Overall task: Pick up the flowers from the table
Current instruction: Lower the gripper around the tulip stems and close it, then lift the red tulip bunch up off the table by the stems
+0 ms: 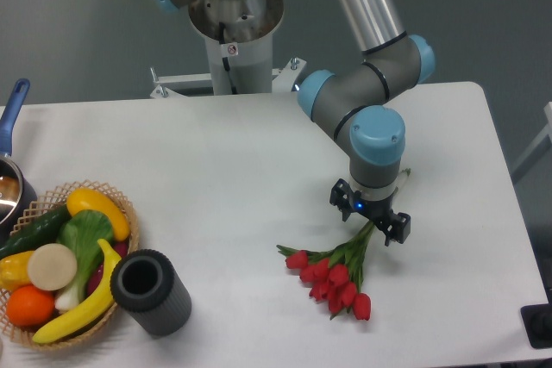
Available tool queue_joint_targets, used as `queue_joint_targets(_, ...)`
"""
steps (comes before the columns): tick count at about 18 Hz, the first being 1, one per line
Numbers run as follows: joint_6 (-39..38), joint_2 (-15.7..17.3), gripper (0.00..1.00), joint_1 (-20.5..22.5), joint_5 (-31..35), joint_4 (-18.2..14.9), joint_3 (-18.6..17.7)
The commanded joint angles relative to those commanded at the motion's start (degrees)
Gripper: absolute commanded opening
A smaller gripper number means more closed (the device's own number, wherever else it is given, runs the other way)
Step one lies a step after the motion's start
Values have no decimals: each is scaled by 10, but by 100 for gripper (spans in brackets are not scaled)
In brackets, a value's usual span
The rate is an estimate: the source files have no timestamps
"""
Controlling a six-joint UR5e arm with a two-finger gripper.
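Note:
The flowers (336, 275), a bunch of red tulips with green stems, lie on the white table (216, 178) right of centre, blooms toward the front and stems running up and to the right. My gripper (372, 220) hangs straight down over the stems, its fingers low at either side of them. The fingers are in view and open, so they do not hold the stems. One stem tip (404, 175) pokes out behind the wrist.
A wicker basket (121, 204) of fruit and vegetables stands at the front left, with a dark grey cylinder (150, 292) standing beside it. A pot with a blue handle (12, 109) sits at the left edge. The arm's base (233, 23) is at the back.

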Motion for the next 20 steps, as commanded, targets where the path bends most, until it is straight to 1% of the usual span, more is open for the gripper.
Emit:
queue_joint_targets(1,-1,-1,76,0,0,0,1)
queue_joint_targets(4,-19,-3,56,0,0,0,4)
queue_joint_targets(6,-38,-3,34,0,0,0,4)
queue_joint_targets(7,-50,0,15,-1,-2,0,4)
queue_joint_targets(8,-52,1,6,-1,-2,0,4)
queue_joint_targets(11,-67,5,0,-2,-2,0,4)
queue_joint_targets(14,-95,11,0,-3,-1,0,18)
queue_joint_targets(17,-98,22,0,0,-3,-4,29)
queue_joint_targets(18,-98,28,4,3,-4,-7,32)
queue_joint_targets(20,-100,32,4,5,-15,-9,40)
